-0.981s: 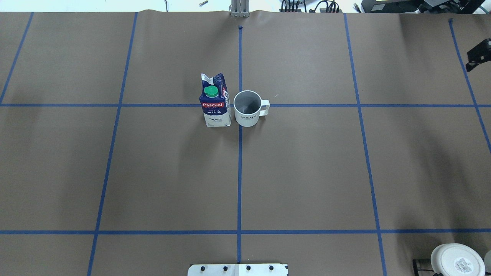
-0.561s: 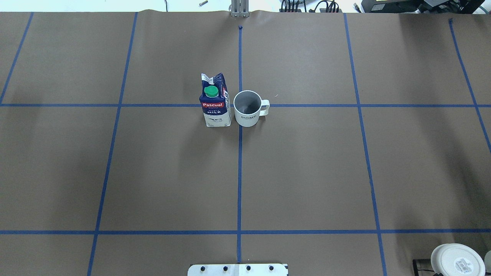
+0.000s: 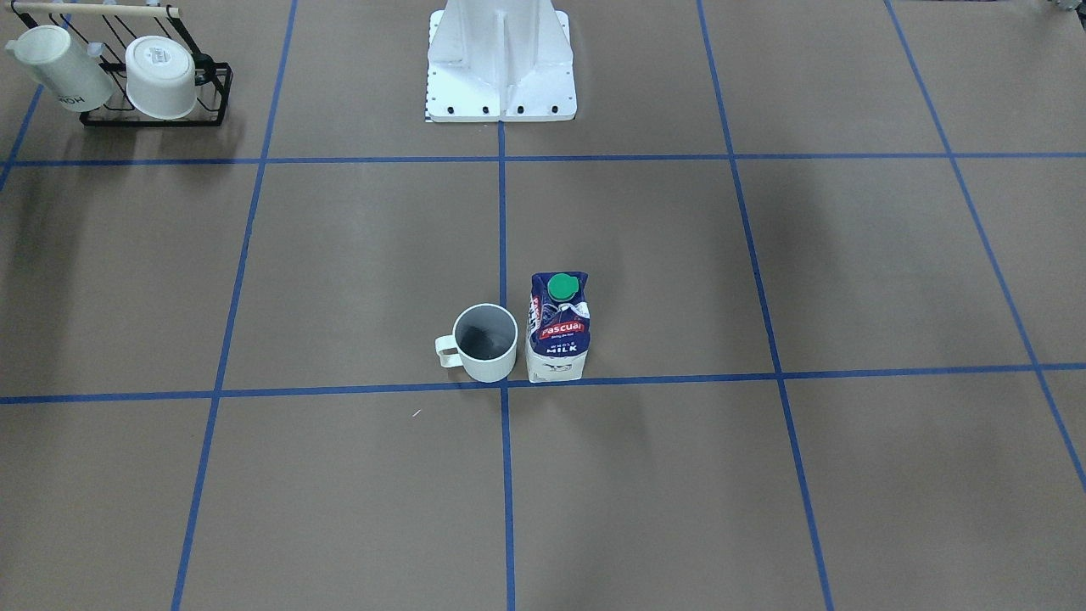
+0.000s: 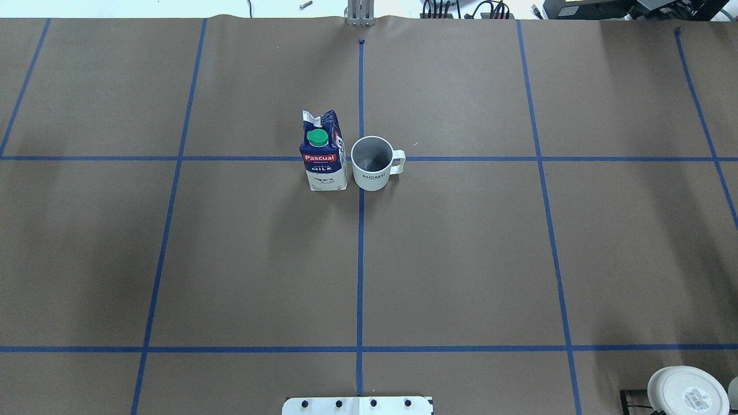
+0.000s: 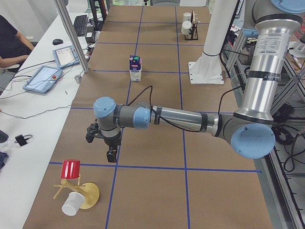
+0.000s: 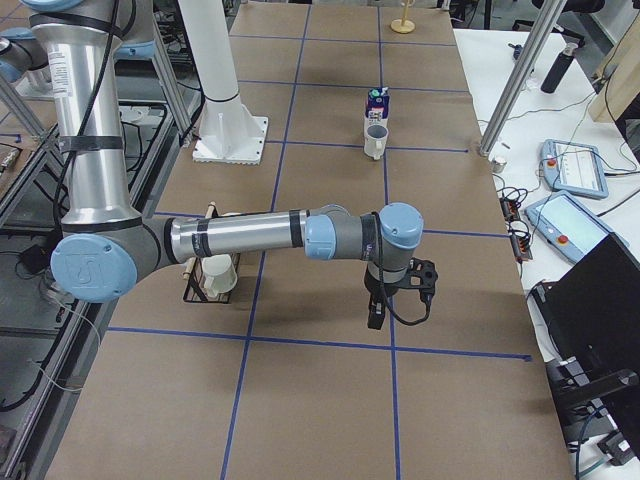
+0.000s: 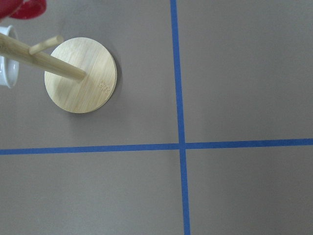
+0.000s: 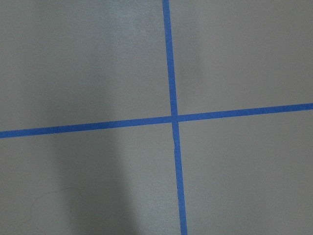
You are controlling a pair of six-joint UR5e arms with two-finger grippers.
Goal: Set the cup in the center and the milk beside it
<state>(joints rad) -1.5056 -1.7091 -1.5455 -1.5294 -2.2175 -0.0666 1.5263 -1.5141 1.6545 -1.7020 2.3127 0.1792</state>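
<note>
The white cup (image 4: 372,164) stands upright on the center crossing (image 4: 361,202) of the blue tape lines, its handle pointing right. The milk carton (image 4: 324,153) stands upright just left of it, almost touching. Both also show in the front-facing view, the cup (image 3: 485,344) and the milk (image 3: 557,331). My left gripper (image 5: 111,155) shows only in the exterior left view, hanging low over the table far from both; I cannot tell if it is open. My right gripper (image 6: 374,318) shows only in the exterior right view, also far away; I cannot tell its state.
A black wire rack (image 3: 153,119) with two cream mugs stands near the robot base (image 3: 501,59). A wooden mug tree (image 5: 76,191) with a red cup stands at the left end; its round base (image 7: 80,74) shows under my left wrist.
A dark part of my right gripper at the right edge of the overhead view one second ago has left that view. Cup and milk have not moved.
</note>
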